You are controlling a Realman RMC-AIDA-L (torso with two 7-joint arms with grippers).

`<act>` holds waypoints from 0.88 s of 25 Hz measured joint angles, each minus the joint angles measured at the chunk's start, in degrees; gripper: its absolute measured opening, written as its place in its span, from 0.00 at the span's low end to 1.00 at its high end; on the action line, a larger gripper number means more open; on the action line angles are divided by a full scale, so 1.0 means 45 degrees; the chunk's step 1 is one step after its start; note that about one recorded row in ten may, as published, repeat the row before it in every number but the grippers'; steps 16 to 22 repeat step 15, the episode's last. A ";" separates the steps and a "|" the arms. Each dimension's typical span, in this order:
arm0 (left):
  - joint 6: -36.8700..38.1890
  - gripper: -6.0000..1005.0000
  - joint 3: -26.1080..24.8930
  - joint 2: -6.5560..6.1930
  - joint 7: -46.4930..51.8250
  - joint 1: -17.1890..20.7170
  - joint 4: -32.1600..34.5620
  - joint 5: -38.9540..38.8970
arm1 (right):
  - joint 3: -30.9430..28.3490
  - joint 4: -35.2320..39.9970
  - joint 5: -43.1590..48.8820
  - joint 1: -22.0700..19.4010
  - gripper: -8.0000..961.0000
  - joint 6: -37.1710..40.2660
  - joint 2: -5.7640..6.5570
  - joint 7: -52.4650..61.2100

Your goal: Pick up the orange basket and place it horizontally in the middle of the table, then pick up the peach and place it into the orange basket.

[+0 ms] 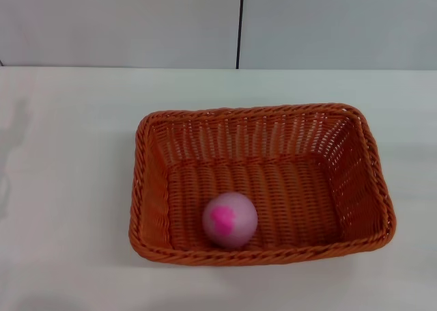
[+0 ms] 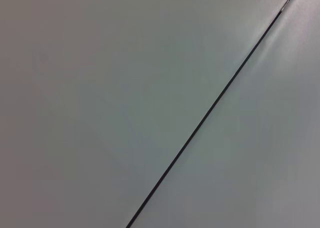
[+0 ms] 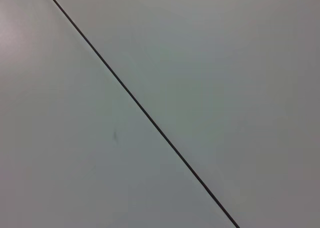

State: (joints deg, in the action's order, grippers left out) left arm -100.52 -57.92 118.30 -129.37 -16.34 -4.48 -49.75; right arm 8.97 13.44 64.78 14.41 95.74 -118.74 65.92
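Observation:
In the head view the orange basket (image 1: 263, 182) lies lengthwise across the middle of the white table (image 1: 68, 188), its long sides running left to right. The peach (image 1: 229, 219), pale pink with a magenta blotch on top, rests inside the basket on its floor, near the front wall and left of centre. Neither gripper shows in any view. Both wrist views hold only a plain grey surface crossed by a thin dark seam.
A grey wall with a vertical dark seam (image 1: 240, 24) stands behind the table's far edge. A faint shadow (image 1: 17, 130) falls on the tabletop at the far left.

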 joint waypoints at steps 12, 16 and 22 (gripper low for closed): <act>-0.0002 0.86 -0.0040 0.0000 0.0000 -0.0012 0.0000 0.0000 | -0.0001 0.0000 0.0000 0.0002 0.58 -0.0087 0.0000 -0.0001; -0.0002 0.86 -0.0040 0.0000 0.0000 -0.0012 0.0000 0.0000 | -0.0001 0.0000 0.0000 0.0001 0.58 -0.0096 0.0000 -0.0001; -0.0002 0.86 -0.0040 0.0000 0.0000 -0.0012 0.0000 0.0000 | -0.0001 0.0000 0.0000 0.0001 0.58 -0.0096 0.0000 -0.0001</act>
